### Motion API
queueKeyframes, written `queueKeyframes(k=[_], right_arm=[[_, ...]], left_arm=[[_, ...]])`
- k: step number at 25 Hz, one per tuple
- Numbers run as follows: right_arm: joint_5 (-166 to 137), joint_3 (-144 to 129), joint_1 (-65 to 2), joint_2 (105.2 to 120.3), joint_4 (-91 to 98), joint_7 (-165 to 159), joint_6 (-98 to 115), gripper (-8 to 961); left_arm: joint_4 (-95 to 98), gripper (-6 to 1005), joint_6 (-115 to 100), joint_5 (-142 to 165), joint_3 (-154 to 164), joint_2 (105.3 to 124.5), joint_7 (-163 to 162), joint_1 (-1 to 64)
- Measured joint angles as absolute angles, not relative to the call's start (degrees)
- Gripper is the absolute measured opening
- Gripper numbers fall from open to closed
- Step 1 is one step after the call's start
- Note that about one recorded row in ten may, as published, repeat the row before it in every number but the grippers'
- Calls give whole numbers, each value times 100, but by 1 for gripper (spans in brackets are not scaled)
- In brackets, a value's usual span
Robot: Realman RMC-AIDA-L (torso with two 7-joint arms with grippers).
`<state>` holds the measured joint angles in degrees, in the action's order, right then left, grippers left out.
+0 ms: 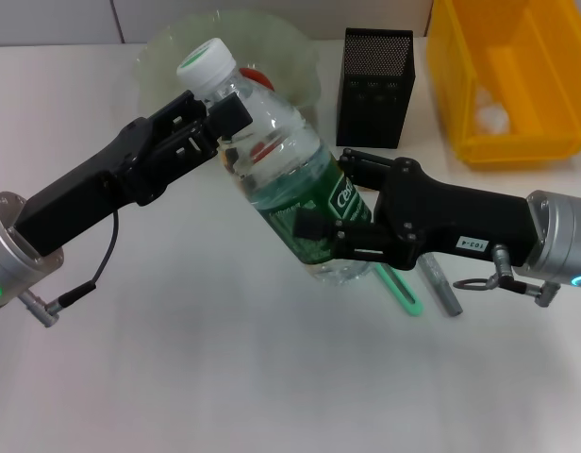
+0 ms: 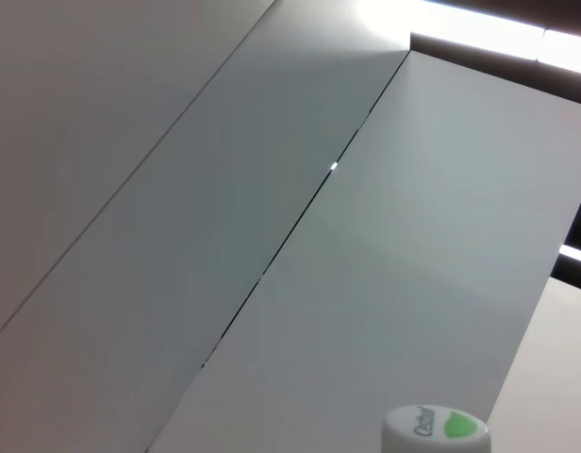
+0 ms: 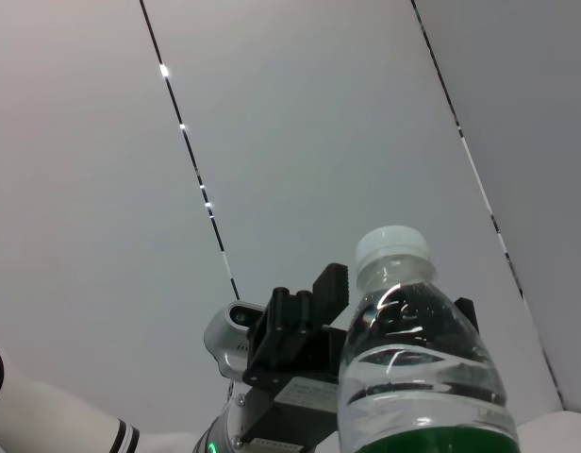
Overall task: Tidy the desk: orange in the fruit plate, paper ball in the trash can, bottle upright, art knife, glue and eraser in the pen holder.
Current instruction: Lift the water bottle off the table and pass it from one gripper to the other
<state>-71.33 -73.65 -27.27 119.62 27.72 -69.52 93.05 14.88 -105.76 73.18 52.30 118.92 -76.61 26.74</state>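
Bottle (image 1: 289, 179): tilted, up off the table (image 1: 224, 377).
Left pincer (image 1: 213, 121): grasping the bottle near its cap.
Right pincer (image 1: 340, 231): grasping its green-label bottom part.

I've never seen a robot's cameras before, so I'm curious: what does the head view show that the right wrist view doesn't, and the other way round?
Only the head view shows the desk: the black mesh pen holder, the yellow bin, the green fruit plate, the pens lying on the table, and the right gripper clamped on the bottle's lower body.

The right wrist view, unlike the head view, shows the ceiling panels overhead.

Both show the tilted water bottle with its white cap, and the left gripper at its neck.
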Motion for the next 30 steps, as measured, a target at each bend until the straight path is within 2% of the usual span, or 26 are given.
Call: queueKeyframes(k=[10,16,30], right_arm=[[-7147,-7367,-2787,11962,2671,-6951,9307,758],[-7147,-7456,-2795,11962,2671,-6952,9307,758],[-7162,-7464,-2788,11935,2677,-6967,9431,764]], left_arm=[[1348,673,-10606,7296,5227,11896,-7658,2765],[1279,519,-10617,7300,5209,11905,-7659,2814],[1397,493,-10618,7410,5359,11863,-7655,2897]])
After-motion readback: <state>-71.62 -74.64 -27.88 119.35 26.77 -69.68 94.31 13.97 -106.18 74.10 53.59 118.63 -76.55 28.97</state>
